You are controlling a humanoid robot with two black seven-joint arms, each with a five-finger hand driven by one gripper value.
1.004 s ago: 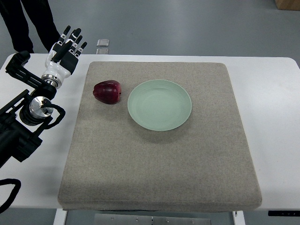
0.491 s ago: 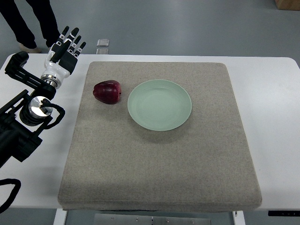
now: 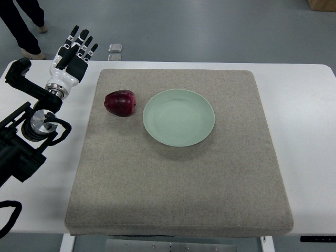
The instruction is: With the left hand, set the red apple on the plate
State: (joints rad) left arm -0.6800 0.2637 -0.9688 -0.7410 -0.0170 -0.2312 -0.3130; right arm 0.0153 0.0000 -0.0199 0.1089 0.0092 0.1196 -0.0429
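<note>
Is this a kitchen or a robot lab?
Probably a robot lab: a plain white table on a bare grey floor, with just an apple and a plate on a grey mat beside the left hand.

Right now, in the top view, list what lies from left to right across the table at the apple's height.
left hand, fingers spread and holding nothing, just off the mat's left edge → red apple → green plate → bare grey mat → white table
</note>
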